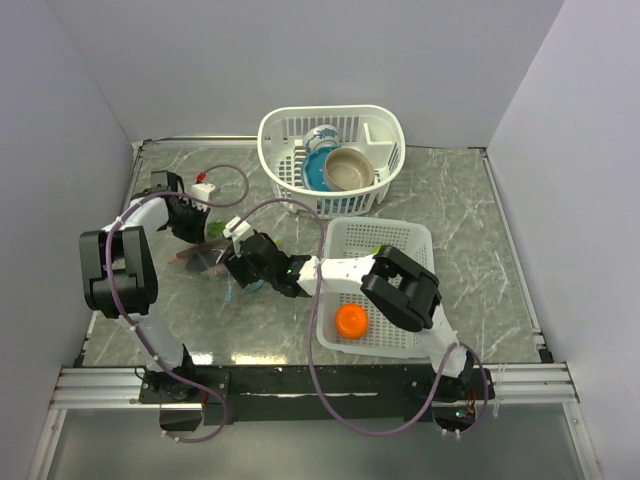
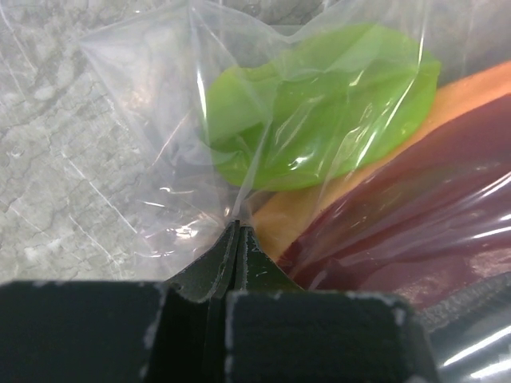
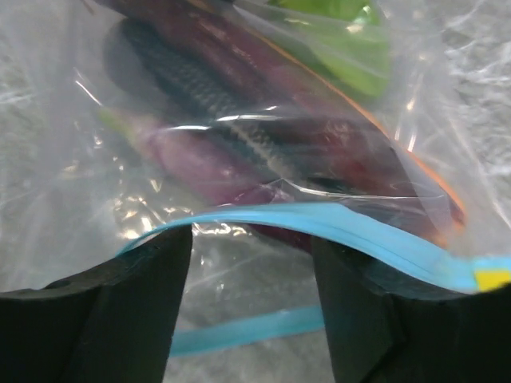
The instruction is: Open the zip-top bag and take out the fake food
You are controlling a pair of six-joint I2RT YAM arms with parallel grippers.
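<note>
The clear zip-top bag [image 1: 212,258] lies on the table left of centre. My left gripper [image 2: 238,230] is shut on a pinch of its plastic at the closed end, also seen from above [image 1: 205,232]. Through the plastic I see a green fruit [image 2: 319,104], a long orange piece [image 2: 471,88] and a dark red-purple piece [image 2: 415,207]. My right gripper [image 3: 249,239] is open at the bag's mouth, also seen from above [image 1: 240,268]. The teal zip strip [image 3: 319,223] arches over its fingertips, and the other strip [image 3: 247,331] runs below. The purple aubergine [image 3: 200,152] lies inside. An orange ball [image 1: 351,320] sits in the white flat tray [image 1: 400,240].
A white basket [image 1: 280,140] at the back holds a blue bowl [image 1: 318,172] and a tan bowl [image 1: 349,168]. The flat tray lies right of the bag, under the right arm. Grey walls stand on the left, right and back.
</note>
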